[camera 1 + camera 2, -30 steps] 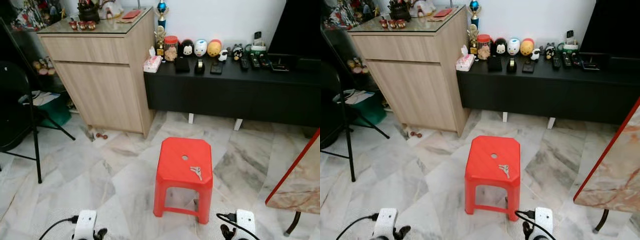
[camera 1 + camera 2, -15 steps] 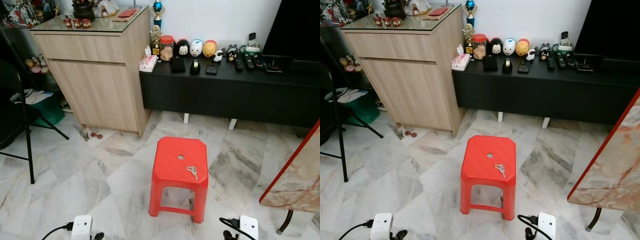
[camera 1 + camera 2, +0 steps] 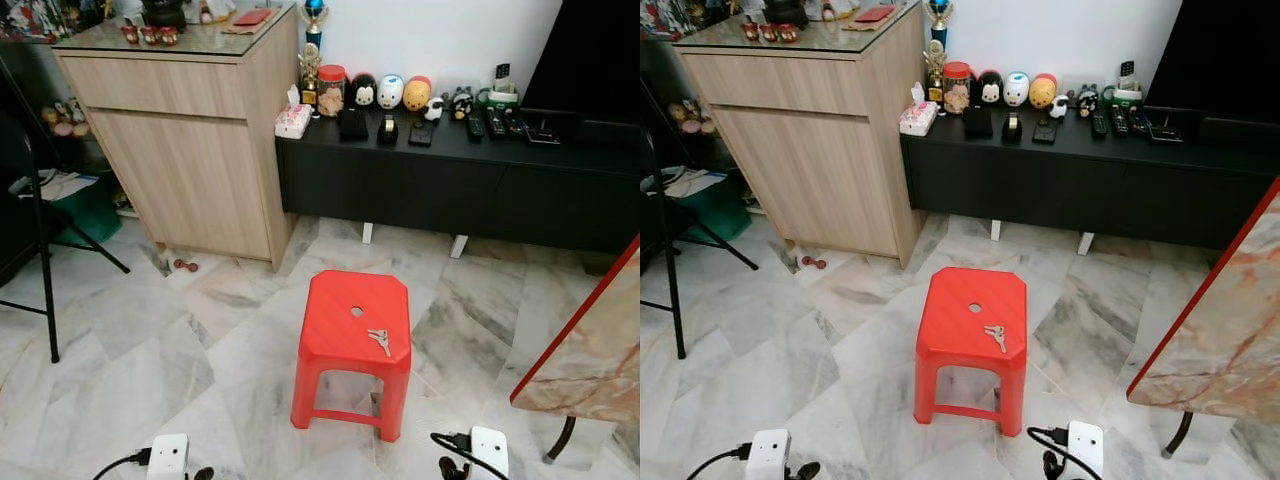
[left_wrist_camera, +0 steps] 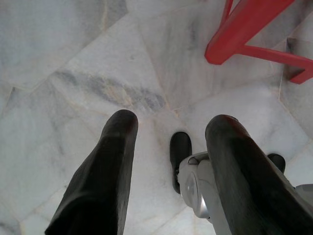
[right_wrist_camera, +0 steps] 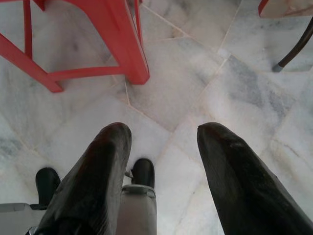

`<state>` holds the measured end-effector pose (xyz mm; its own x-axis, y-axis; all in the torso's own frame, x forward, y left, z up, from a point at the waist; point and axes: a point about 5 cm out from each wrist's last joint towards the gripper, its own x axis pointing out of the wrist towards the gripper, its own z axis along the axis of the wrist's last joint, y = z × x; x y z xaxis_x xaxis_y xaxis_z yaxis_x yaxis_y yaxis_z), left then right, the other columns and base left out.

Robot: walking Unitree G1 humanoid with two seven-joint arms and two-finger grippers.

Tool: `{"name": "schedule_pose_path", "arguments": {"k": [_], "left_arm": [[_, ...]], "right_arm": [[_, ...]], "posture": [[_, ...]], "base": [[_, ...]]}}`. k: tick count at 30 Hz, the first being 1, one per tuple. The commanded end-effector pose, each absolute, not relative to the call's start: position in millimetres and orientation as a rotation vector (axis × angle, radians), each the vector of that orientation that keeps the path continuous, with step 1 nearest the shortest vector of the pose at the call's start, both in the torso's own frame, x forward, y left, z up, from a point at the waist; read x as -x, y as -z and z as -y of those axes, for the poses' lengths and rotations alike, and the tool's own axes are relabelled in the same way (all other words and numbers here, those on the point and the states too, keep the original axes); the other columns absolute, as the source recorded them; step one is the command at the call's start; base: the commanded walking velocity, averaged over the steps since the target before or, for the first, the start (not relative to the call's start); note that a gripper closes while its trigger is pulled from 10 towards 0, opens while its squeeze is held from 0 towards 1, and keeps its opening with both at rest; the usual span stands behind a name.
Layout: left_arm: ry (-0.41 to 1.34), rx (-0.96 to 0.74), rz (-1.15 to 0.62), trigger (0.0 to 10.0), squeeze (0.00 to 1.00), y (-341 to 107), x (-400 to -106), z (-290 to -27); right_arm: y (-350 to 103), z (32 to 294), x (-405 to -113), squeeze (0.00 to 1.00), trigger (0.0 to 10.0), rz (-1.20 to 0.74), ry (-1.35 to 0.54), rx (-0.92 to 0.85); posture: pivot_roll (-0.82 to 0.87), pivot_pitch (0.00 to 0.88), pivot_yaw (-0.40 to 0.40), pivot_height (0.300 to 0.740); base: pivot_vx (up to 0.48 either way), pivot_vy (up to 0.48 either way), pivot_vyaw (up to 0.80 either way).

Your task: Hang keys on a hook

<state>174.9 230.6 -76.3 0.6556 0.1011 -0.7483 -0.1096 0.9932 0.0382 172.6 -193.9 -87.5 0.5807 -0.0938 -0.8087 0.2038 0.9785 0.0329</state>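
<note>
Over floor, both claws (image 4: 168, 134) (image 5: 164, 134) hang open.

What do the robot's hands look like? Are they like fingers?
Sort of! Each gripper has two long, thick black fingers with rounded, slightly shiny tips: see the left gripper and the right gripper. From the head camera, the wrists are small white boxes with rounded corners, and a thin black cable curls out of each one.
</note>
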Motion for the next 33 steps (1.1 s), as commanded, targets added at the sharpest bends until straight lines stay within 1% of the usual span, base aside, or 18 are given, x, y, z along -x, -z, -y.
{"name": "schedule_pose_path", "arguments": {"k": [1, 19, 25, 33], "left_arm": [[-0.122, 0.007, -0.852, 10.0, 0.0, 77.1, -172.5, -231.7], [-0.1, 0.0, -0.845, 10.0, 0.0, 75.8, -176.1, -229.6], [-0.105, 0.003, -0.842, 10.0, 0.0, 75.4, -176.9, -229.8], [-0.11, -0.001, -0.844, 10.0, 0.0, 75.3, -176.8, -230.7]], "right_arm": [[89.4, 193.5, -168.6, 0.0, 10.0, -0.952, 0.178, -0.128], [91.2, 193.1, -164.6, 0.0, 10.0, -0.96, 0.185, -0.136], [90.8, 193.0, -165.5, 0.0, 10.0, -0.958, 0.184, -0.135], [90.2, 192.4, -166.8, 0.0, 10.0, -0.952, 0.169, -0.124]], "posture": [[0.11, 0.033, -0.022, 0.74], [0.11, 0.02, -0.015, 0.74], [0.11, 0.036, -0.018, 0.74], [0.11, 0.037, -0.017, 0.74]], "base": [[0.0, 0.0, 0.0], [0.0, 0.0, 0.0], [0.0, 0.0, 0.0], [0.0, 0.0, 0.0]]}}
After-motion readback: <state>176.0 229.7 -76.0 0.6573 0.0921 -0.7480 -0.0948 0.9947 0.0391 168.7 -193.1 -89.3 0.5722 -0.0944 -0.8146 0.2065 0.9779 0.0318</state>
